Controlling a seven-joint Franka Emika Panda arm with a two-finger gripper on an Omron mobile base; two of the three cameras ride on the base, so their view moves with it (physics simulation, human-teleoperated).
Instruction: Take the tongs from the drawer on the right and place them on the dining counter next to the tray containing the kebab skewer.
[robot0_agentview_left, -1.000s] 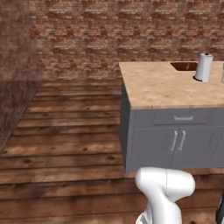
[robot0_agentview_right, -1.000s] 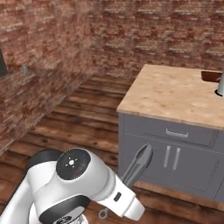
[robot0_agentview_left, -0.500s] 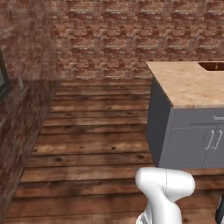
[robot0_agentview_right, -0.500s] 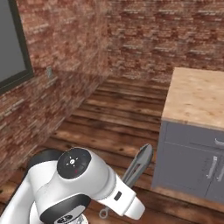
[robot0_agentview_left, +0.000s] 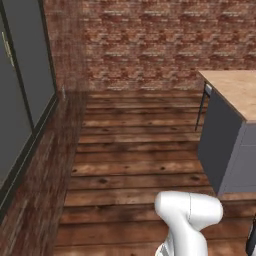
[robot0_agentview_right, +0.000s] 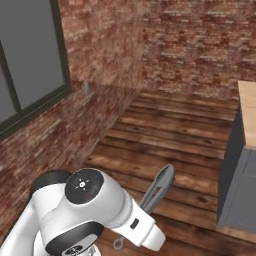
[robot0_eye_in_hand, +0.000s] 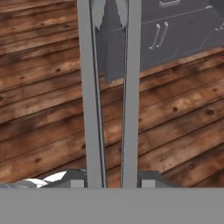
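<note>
Your pincer (robot0_eye_in_hand: 109, 183) is clamped on the tongs (robot0_eye_in_hand: 91, 96), whose two grey arms run straight out from between its fingertips over the wooden floor (robot0_eye_in_hand: 39, 109), pointing toward the grey island cabinet (robot0_eye_in_hand: 144, 43).

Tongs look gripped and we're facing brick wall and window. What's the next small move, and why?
Probably keep driving the base left and start forward, past the dining counter's left end. The gripper holds the tongs between its fingertips, so pickup looks done, but only the counter's corner shows at the right edge and the tray is out of sight.
</note>
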